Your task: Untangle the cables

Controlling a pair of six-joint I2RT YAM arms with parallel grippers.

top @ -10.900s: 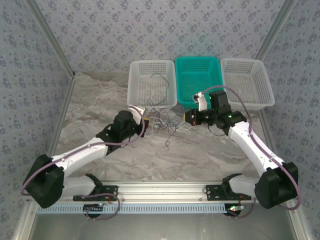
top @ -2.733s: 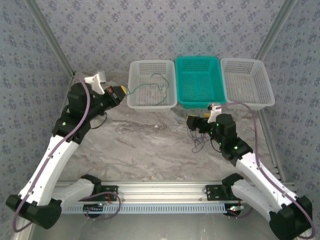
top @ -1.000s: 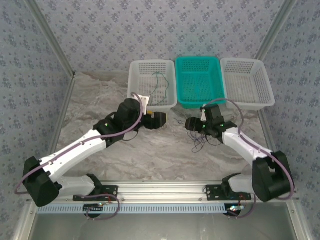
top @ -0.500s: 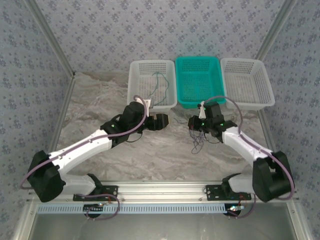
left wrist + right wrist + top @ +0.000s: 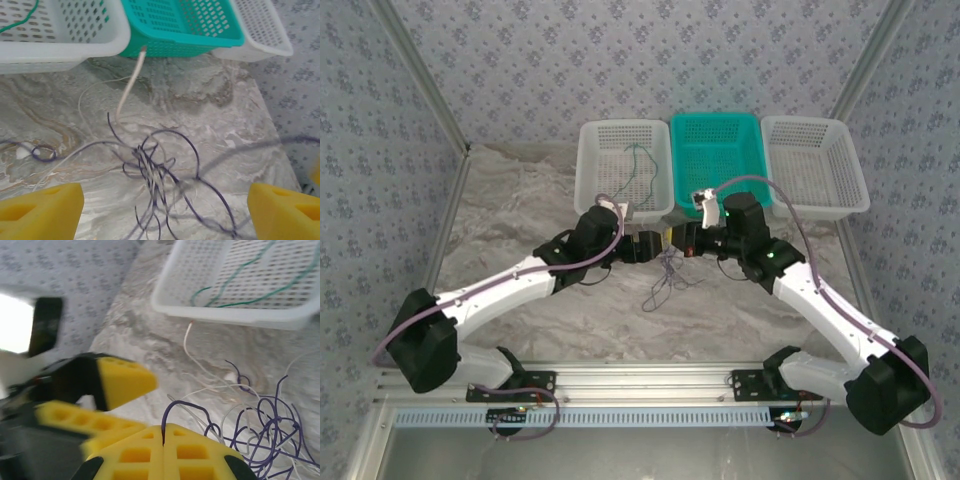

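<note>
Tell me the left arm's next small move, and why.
Probably ease the left jaws forward and close them on a whitish strand in the tangle. They stand wide open facing it, while the right jaws are shut on a purple cable, so a second grip would let the arms pull apart.

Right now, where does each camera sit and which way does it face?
Top external: above, behind the bases, looking down at the marbled table; left arm, right arm.
Left wrist: faces the teal plastic basket; left gripper open at the bottom corners.
Right wrist: faces the white perforated basket; right gripper shut on a thin purple wire.
Shared: both wrist views see the purple-and-whitish wire tangle.
</note>
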